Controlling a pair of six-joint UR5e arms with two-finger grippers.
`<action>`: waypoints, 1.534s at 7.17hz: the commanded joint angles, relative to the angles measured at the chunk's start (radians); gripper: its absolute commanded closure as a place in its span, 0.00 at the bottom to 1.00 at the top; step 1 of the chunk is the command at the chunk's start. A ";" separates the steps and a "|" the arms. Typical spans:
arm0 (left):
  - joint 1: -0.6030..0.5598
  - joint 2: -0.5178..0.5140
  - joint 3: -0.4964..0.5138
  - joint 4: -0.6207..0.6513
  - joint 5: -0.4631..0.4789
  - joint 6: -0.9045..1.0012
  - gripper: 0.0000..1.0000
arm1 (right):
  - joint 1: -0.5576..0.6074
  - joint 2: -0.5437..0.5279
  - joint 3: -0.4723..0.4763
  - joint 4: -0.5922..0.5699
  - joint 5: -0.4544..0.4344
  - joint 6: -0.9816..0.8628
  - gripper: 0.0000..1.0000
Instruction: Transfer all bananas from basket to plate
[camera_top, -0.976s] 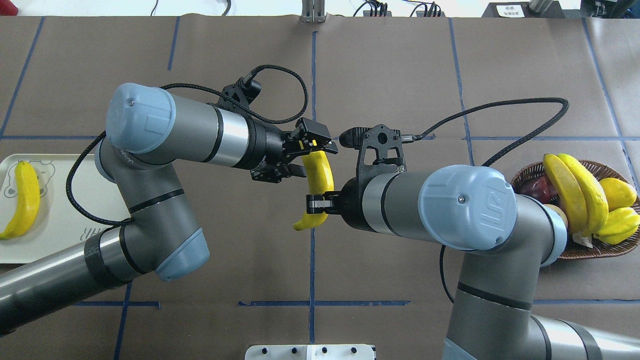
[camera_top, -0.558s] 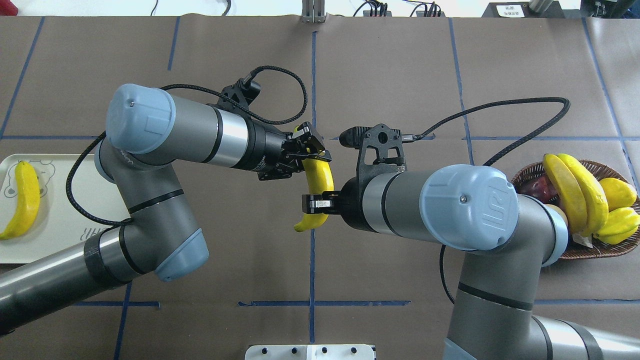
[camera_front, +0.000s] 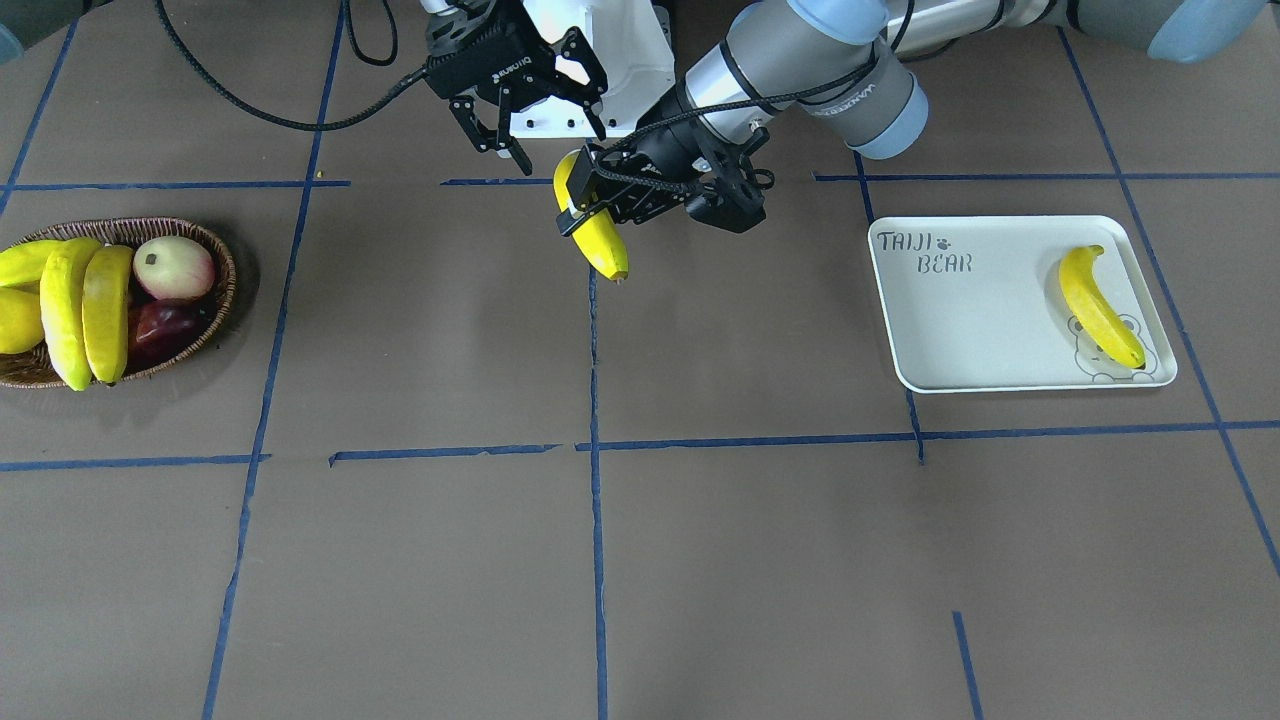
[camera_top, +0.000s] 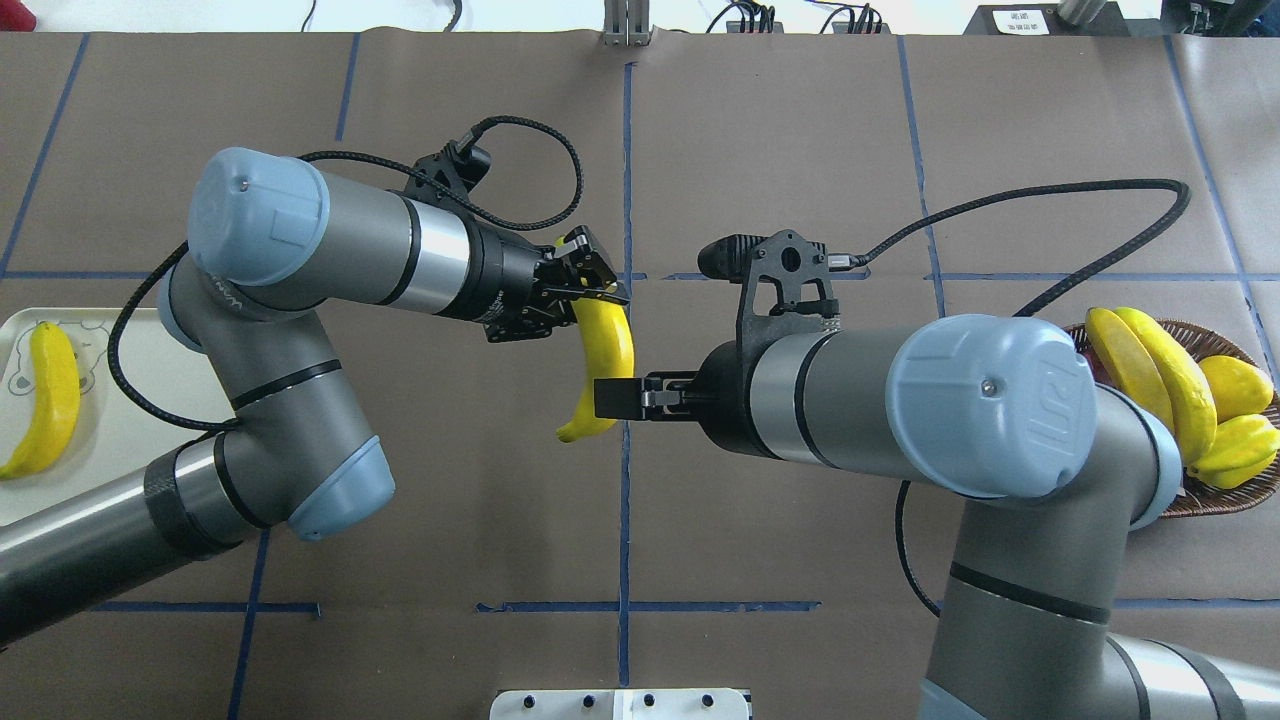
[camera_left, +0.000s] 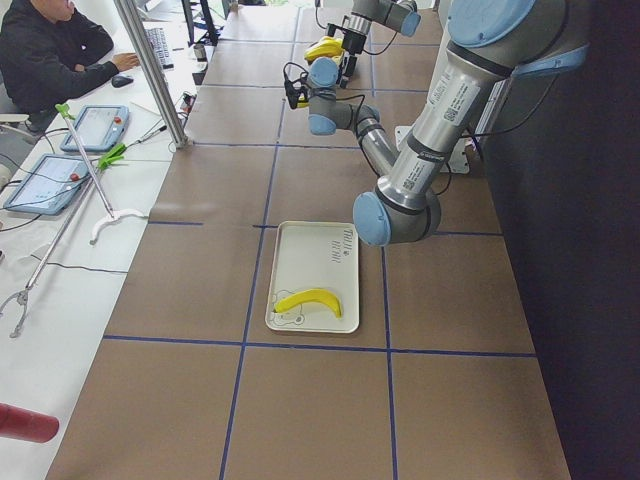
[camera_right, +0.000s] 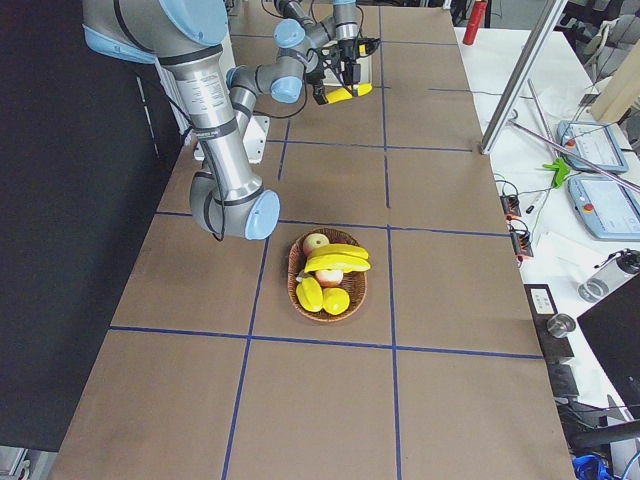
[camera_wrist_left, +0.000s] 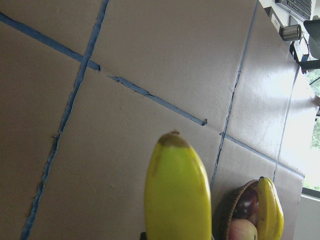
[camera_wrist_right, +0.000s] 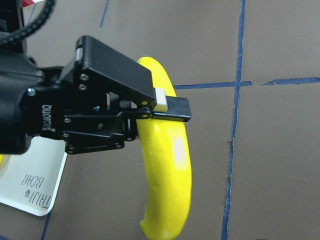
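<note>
My left gripper (camera_top: 595, 290) is shut on the upper end of a yellow banana (camera_top: 605, 350) and holds it in the air over the table's middle; both show in the front view, the left gripper (camera_front: 592, 200) and the banana (camera_front: 598, 235). My right gripper (camera_front: 552, 140) is open beside the banana's other end, apart from it. A second banana (camera_front: 1098, 305) lies on the white TAIJI BEAR plate (camera_front: 960, 320). Two more bananas (camera_front: 85, 310) lie across the wicker basket (camera_front: 215, 260).
The basket also holds a red-yellow apple (camera_front: 175, 265), a dark red fruit (camera_front: 165, 325) and stubbier yellow fruits (camera_top: 1240, 420). A white mount plate (camera_top: 620, 705) sits at the table's near edge. Blue tape lines cross the brown table cover.
My right gripper has let go of the banana's lower end, opened and risen a little. My left gripper has carried the banana a little to the left, toward the plate.
</note>
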 joint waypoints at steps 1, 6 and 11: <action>-0.079 0.150 -0.026 0.110 -0.044 0.178 1.00 | 0.097 -0.005 0.062 -0.110 0.100 -0.003 0.00; -0.211 0.610 -0.112 0.139 -0.040 0.508 1.00 | 0.211 -0.044 0.050 -0.140 0.210 -0.015 0.00; -0.227 0.692 -0.041 0.135 0.029 0.589 0.27 | 0.217 -0.044 0.034 -0.138 0.208 -0.015 0.00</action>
